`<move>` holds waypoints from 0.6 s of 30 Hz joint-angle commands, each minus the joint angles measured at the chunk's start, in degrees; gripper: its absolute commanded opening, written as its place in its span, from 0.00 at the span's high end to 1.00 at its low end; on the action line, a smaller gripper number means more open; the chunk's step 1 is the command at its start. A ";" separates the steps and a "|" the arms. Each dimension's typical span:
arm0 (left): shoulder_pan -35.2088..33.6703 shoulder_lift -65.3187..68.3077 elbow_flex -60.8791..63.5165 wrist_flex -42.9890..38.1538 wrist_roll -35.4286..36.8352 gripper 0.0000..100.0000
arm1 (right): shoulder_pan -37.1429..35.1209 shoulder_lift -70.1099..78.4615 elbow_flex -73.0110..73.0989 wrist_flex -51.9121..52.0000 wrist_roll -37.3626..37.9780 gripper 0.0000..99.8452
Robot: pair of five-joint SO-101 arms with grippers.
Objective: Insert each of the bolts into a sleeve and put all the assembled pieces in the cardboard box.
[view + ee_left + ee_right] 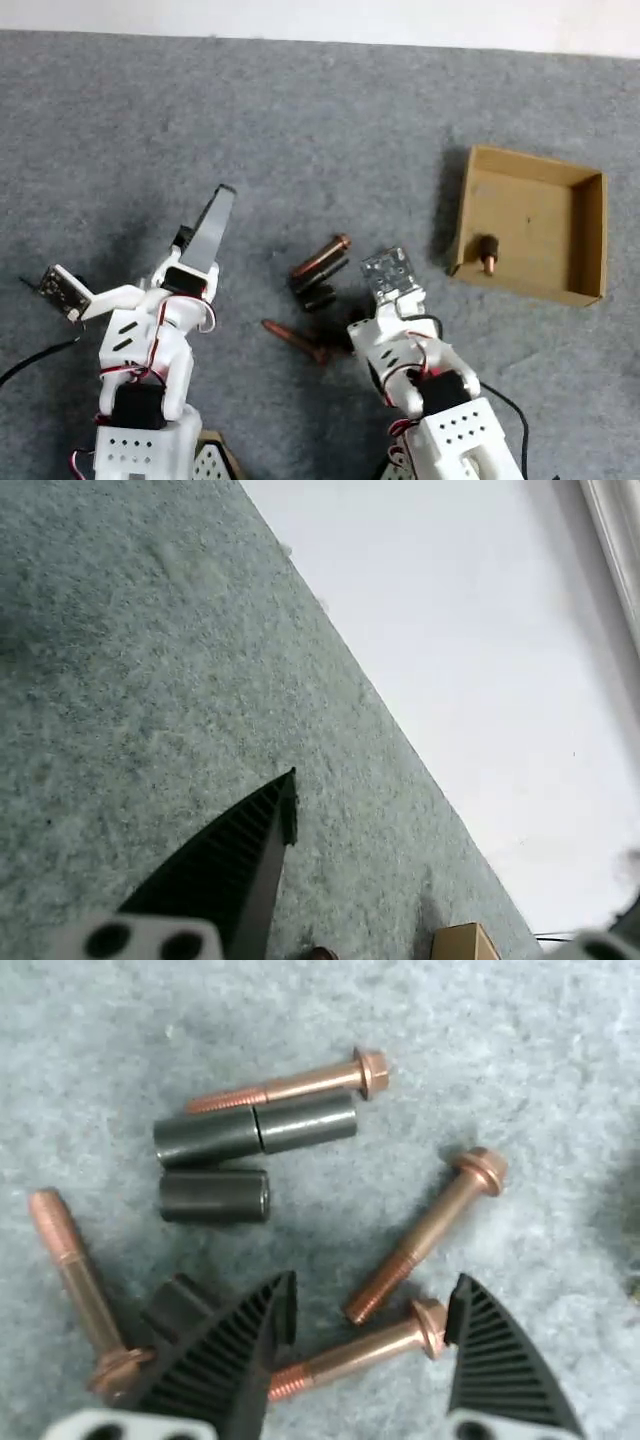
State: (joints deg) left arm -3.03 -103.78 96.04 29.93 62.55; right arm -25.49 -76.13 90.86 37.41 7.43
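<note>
Right end effector [375, 1285] is hanging partly spread astride a bolt [350, 1352]; left end effector [215, 215] (wide open) is hovering over worktop [300, 120].

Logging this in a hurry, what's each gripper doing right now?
Left gripper: wide open, holding nothing, hovering over the carpet.
Right gripper: part open, holding nothing, straddling a bolt on the carpet.

Bench-top robotics workspace, of the lab or hobby-workshop kind. A grey felt mat [300, 120] covers the work area, bordered along the frame's top by a plain white surface [420, 18]. The left arm [150, 370] at lower left and the right arm [440, 400] at lower right, both white plastic, carry exposed wiring. Loose bolts [320, 257] and sleeves [318, 292] lie between them.
</note>
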 commanded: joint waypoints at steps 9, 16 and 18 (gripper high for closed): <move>-0.13 -0.48 0.57 -1.41 0.44 0.50 | 0.75 -0.48 -4.88 8.13 -0.44 0.78; -0.13 -0.48 0.57 -1.41 0.44 0.50 | 0.66 -0.40 -4.70 9.89 -0.44 0.78; -0.13 -0.48 0.57 -1.41 0.44 0.50 | 0.75 -0.40 -4.70 9.89 -0.44 0.78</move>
State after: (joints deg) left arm -3.03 -103.78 96.04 29.93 62.55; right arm -25.32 -76.13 88.75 46.90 7.43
